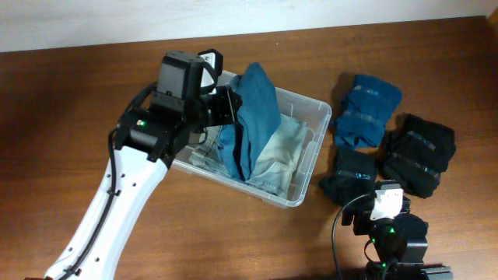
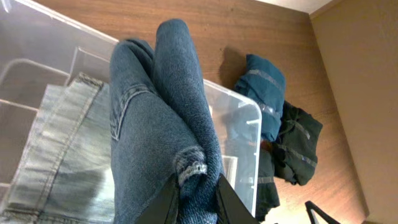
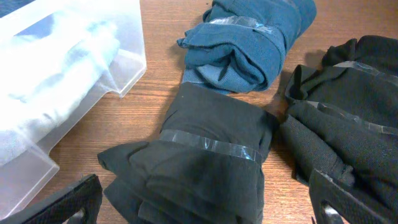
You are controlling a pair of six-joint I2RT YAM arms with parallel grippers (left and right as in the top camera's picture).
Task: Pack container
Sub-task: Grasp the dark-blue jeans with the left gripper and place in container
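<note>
container [image 1: 310, 162] sits mid-table at a slant, clear plastic, with light jeans [image 1: 282, 146] folded flat along its floor. the left gripper [image 1: 224, 105] is clenched on dark jeans [image 1: 257, 97], holding them upright over the container with the lower end hanging inside, next to the light pair. from the left wrist, its fingers [image 2: 165, 208] bite into a bunched fold of the denim. i'd guess the pinch is taken there so the cloth hangs narrow and can go down beside the light jeans instead of spilling over the rim.

the right gripper [image 1: 380, 208] is released, jaws spread wide and touching nothing, poised low over a dark bundle [image 3: 205, 155] just right of the container. a teal bundle [image 1: 366, 109] and a black bundle [image 1: 420, 152] lie close by, each rolled and banded with clear tape. they look staged on that side so the right arm can reach them, and the tape should keep them from unrolling when lifted.

the table [image 1: 70, 93] is smooth brown wood grain, bare on the left. a pale wall [image 1: 117, 19] runs along its far edge.
</note>
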